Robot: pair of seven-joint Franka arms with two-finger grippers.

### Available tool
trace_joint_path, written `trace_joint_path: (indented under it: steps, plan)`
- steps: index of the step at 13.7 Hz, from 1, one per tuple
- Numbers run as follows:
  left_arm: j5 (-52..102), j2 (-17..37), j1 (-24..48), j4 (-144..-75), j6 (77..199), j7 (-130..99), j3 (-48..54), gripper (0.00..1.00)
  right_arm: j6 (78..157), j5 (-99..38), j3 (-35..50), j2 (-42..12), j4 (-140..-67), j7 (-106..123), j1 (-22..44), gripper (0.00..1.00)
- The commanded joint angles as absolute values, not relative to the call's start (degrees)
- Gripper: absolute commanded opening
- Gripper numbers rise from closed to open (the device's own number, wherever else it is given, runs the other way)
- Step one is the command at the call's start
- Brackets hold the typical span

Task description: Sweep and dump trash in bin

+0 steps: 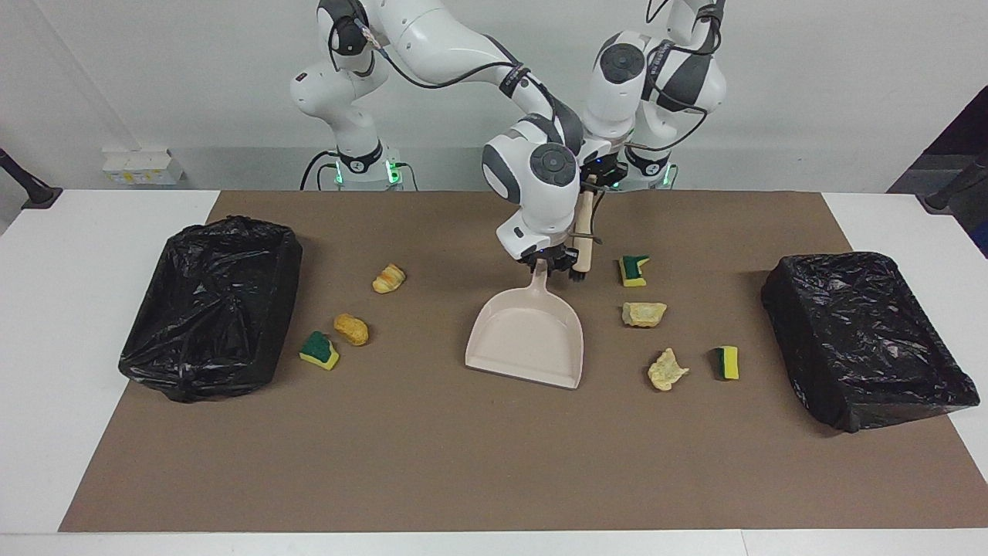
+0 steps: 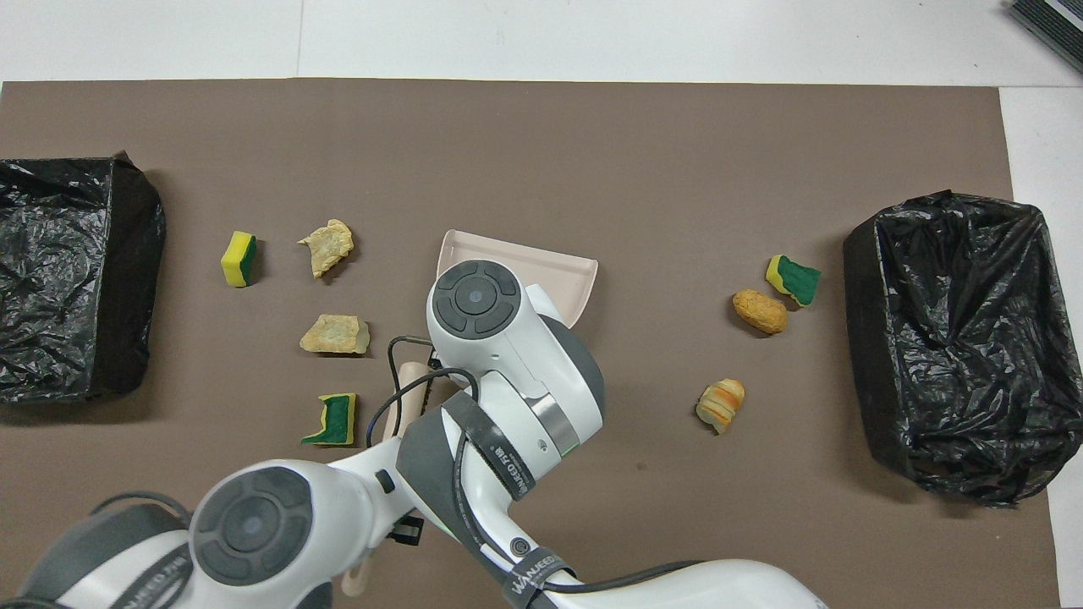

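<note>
Two bins lined with black plastic bags stand on the brown mat, one at each end of the table (image 1: 46,347); the bin at the right arm's end (image 1: 208,309) and the bin at the left arm's end (image 1: 864,340) show nothing but crumpled liner inside; the beige dustpan (image 1: 529,340), the third thing that could hold anything, lies in the middle of the mat with a bare tray.

The trash is all on the mat, seven scraps counted; three sit toward the right arm's end, a striped bread lump (image 1: 389,278), a tan-orange bread lump (image 1: 351,329) and, just beside that one, a sponge piece with a green face (image 1: 319,350); four sit toward the left arm's end, a green-faced sponge piece (image 1: 634,270), a pale bread lump (image 1: 644,313), a crumpled yellowish lump (image 1: 667,369) and a yellow sponge piece (image 1: 725,363); that makes three sponges and four bread-like lumps.

The right gripper (image 1: 545,266) is down on the dustpan's handle, its jaws pinching the handle; the left gripper (image 1: 593,179) hangs beside it with jaws pressed together on one beige brush (image 1: 584,232), which is held roughly level, next to the dustpan handle.
</note>
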State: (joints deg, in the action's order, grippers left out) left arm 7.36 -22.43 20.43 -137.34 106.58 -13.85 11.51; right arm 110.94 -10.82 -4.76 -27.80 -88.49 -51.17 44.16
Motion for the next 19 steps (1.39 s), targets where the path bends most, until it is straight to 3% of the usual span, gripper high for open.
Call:
trace_joint_path:
  steps: [1, 9, 16, 19]
  plan:
    - [5.98, -22.24, 10.76, -134.57, 105.82, -6.53, 12.13, 0.00, 110.57, -10.64, -4.92, -25.41, -88.68, -47.91, 41.67, 0.00]
    - [3.96, -15.83, -10.70, -130.96, 112.58, 13.00, 12.22, 0.00, 99.68, -8.98, -5.10, -18.38, -89.91, -17.45, 30.16, 0.00]
    - [-4.38, 0.24, -16.35, -115.42, 114.60, 13.10, 12.04, 0.00, 99.49, -3.53, -5.01, -13.63, -98.78, 18.76, 29.26, 0.00]
    - [-7.73, 5.35, -18.71, -114.87, 121.09, 13.18, 12.04, 0.00, 100.89, -0.18, -5.01, -12.48, -100.98, 32.73, 29.62, 0.00]
